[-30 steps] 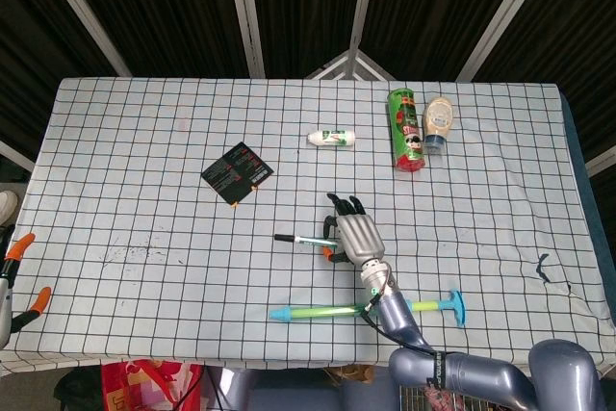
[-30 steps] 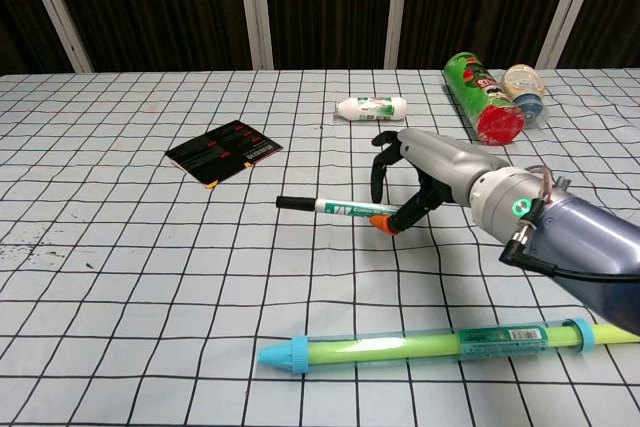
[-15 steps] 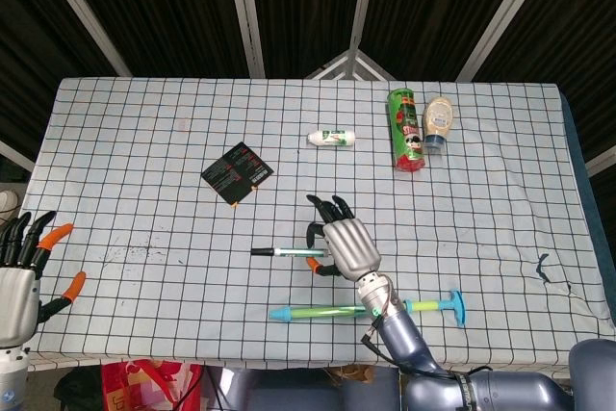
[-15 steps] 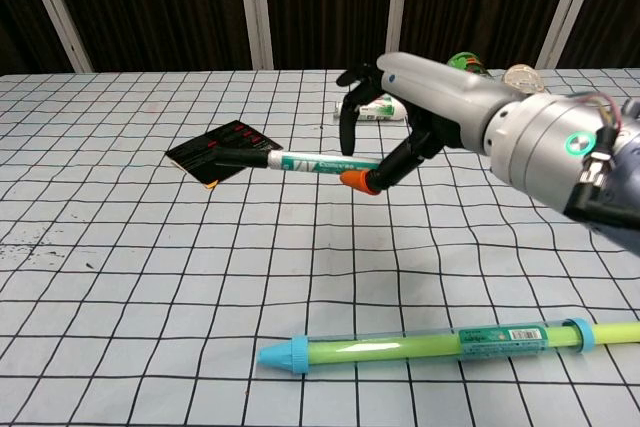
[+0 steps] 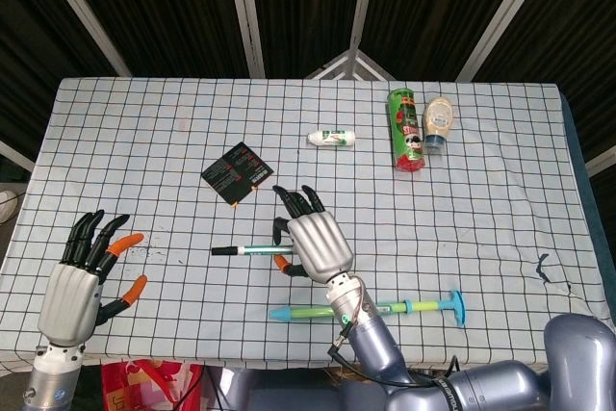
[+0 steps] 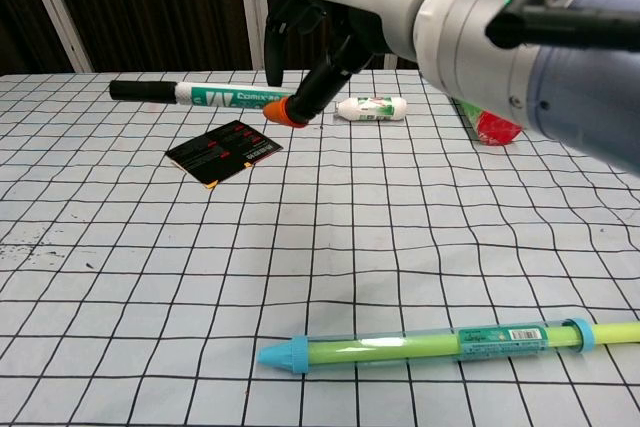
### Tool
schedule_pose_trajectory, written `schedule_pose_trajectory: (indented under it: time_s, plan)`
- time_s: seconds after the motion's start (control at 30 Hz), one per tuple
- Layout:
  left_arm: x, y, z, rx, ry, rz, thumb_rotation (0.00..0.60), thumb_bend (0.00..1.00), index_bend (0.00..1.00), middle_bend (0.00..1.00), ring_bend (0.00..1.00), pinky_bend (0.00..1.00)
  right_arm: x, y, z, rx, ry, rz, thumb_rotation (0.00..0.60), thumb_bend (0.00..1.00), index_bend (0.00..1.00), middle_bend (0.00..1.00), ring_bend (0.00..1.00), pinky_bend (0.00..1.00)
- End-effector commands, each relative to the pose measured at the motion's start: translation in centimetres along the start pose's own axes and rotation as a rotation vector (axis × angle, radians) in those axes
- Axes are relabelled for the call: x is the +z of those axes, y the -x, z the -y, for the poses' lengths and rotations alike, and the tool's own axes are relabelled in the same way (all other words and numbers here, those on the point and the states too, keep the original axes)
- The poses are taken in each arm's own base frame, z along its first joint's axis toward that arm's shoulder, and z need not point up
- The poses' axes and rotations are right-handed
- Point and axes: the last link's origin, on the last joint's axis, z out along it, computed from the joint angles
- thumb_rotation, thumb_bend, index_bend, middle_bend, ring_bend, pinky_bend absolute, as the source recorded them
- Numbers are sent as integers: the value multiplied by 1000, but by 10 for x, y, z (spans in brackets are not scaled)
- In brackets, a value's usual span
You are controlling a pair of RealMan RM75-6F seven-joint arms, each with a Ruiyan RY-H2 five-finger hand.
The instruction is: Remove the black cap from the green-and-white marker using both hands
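Head view, right hand: right hand (image 5: 313,245) grips the green-and-white marker (image 5: 252,250) at its tail end, thumb under, fingers curled over; it sits further left than half a second ago.
Head view, marker: held level above the desk (image 5: 481,190), black cap (image 5: 224,251) on and pointing left; the whole marker has shifted left since the earlier frame.
Head view, left hand: left hand (image 5: 82,281) is up over the desk's near-left corner, fingers spread wide, holding nothing; earlier only its fingertips showed at the frame's edge. It stands well apart from the cap.
Head view, other things: black card (image 5: 237,173), small white bottle (image 5: 332,139), green can (image 5: 406,130) lying beside a pale jar (image 5: 439,123), and a long green tube (image 5: 371,310) near the front edge, all where they were.
Chest view, right hand: right hand (image 6: 350,2) now fills the upper frame, much higher than before, orange-tipped thumb (image 6: 287,112) pressed under the marker (image 6: 220,97).
Chest view, marker: raised well above the black card (image 6: 224,151), cap (image 6: 140,90) at its left end.
Chest view, left hand: does not show.
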Motion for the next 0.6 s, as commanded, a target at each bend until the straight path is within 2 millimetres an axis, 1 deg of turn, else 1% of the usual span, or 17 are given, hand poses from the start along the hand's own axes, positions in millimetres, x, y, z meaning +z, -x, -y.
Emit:
schedule_pose_trajectory:
  time_s: [0.03, 0.17, 0.37, 0.6]
  plan:
    - [0, 4, -2, -7, 4, 1, 600, 363, 313, 140, 0, 3, 2, -1, 11, 25, 13, 10, 600, 378, 698, 91, 135, 11]
    - [2, 9, -4, -23, 5, -12, 600, 363, 331, 150, 0, 3, 2, 0, 18, 17, 15, 19, 600, 379, 698, 91, 135, 11]
    - [9, 18, -6, -36, 15, -42, 600, 363, 370, 174, 0, 4, -3, -1, 28, 17, 0, 22, 600, 379, 702, 91, 135, 11]
    - [13, 28, -8, -53, 18, -62, 600, 363, 413, 202, 0, 4, -10, 1, 32, 30, -13, 38, 600, 379, 707, 91, 135, 11]
